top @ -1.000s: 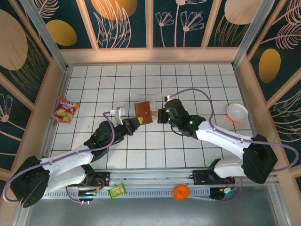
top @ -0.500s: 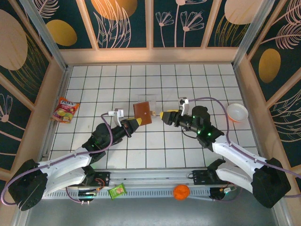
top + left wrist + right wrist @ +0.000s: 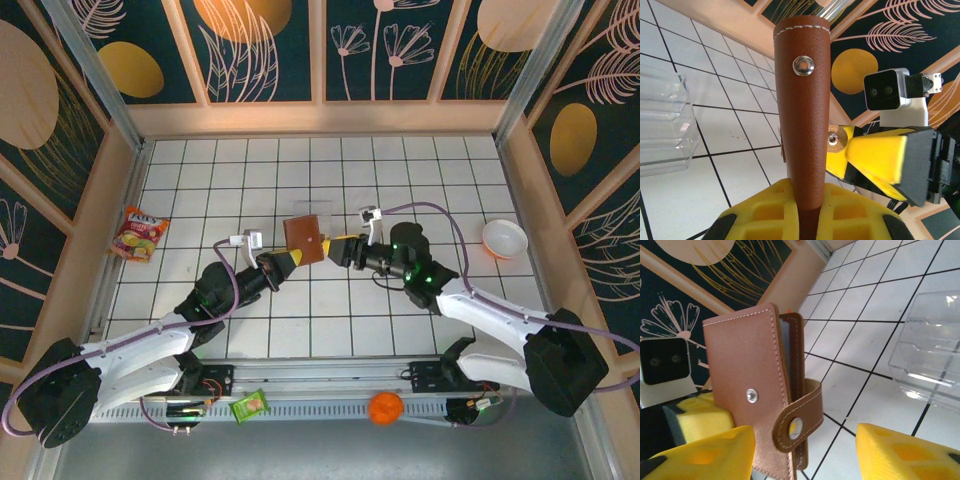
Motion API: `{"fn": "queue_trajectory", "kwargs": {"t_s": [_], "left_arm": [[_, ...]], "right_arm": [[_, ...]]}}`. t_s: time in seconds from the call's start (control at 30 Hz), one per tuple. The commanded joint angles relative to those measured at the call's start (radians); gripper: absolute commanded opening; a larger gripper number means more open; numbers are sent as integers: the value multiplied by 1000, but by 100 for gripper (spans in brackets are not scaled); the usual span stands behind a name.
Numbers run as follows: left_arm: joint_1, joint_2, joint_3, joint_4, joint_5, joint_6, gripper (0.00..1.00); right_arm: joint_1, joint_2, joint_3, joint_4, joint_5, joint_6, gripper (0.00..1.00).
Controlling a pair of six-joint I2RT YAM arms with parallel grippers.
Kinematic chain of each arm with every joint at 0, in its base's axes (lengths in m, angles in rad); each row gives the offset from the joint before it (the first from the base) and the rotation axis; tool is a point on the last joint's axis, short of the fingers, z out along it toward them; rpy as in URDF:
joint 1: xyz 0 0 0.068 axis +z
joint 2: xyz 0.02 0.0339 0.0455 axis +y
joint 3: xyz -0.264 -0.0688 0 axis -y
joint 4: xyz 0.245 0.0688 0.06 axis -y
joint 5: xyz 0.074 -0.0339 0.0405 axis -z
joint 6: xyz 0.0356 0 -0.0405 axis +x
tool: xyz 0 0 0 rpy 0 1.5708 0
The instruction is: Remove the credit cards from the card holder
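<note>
**Card holder [image 3: 305,238] clamped upright, clasp facing the free jaws**

Over the tiled worktop [image 3: 200,180] both arms reach in to the card holder, which is held off the surface. The left gripper [image 3: 292,261] comes from the holder's near-left side. Its jaws are closed on the bottom edge, so the long axis stands up and away from them. The right gripper [image 3: 805,450] faces the holder's opening side, jaws parted, with the clasp tab [image 3: 797,422] in the gap between them. Whether a pad touches the leather I cannot tell. A clear tray [image 3: 927,360] rests just beyond the holder. The tab is unsnapped beside the open edge, but the credit cards are presumably inside. The right arm looks best placed to pull the tab, across the holder's short axis.
</note>
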Motion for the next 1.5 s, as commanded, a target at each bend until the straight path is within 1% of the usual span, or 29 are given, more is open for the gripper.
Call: {"fn": "queue_trajectory", "kwargs": {"t_s": [0.0, 0.07, 0.13, 0.17, 0.3, 0.37, 0.47, 0.53, 0.6, 0.67, 0.73, 0.93, 1.03, 1.1, 1.2, 1.3, 1.4, 1.47], "left_arm": [[3, -18, -12, 76, 26, -11, 0], [3, -15, -13, 82, 32, -16, 0], [3, -12, -12, 83, 35, -18, 0], [3, -10, -13, 85, 35, -22, 0], [3, -3, -10, 53, 23, -45, 0], [3, 15, 2, -2, 24, -64, 0], [3, 71, 24, -87, 62, -92, 0], [1, 130, 37, -138, 95, -111, 3], [1, 197, 52, -200, 132, -130, 6], [1, 256, 56, -240, 165, -142, 7], [2, 298, 54, -269, 179, -151, 8], [1, 441, 114, -409, 196, -129, 23], [1, 507, 128, -441, 216, -122, 28], [1, 537, 134, -454, 222, -118, 33], [2, 555, 139, -465, 219, -114, 44], [1, 546, 143, -481, 208, -115, 49], [2, 481, 131, -490, 168, -117, 54], [4, 403, 113, -488, 126, -122, 60]], "right_arm": [[4, 21, 40, 41, 24, 14, 49], [4, 33, 42, 50, 20, 19, 47], [7, 37, 43, 58, 19, 22, 41], [8, 40, 45, 57, 21, 21, 35], [12, 36, 54, 17, 30, 23, 0], [19, 19, 53, -50, 65, 26, 0], [32, -10, 28, -141, 101, 38, 0], [46, -28, 3, -189, 125, 42, 0], [55, -47, -32, -222, 144, 56, 0], [65, -66, -71, -238, 160, 72, 0], [75, -79, -101, -249, 177, 83, 0], [107, -73, -139, -284, 231, 110, 0], [122, -63, -135, -306, 257, 109, 0], [128, -53, -130, -321, 264, 108, 0], [138, -38, -121, -335, 277, 101, 0], [148, -22, -100, -352, 287, 90, 0], [163, -7, -67, -365, 286, 76, 0], [181, 4, -30, -371, 285, 63, 0]]}}
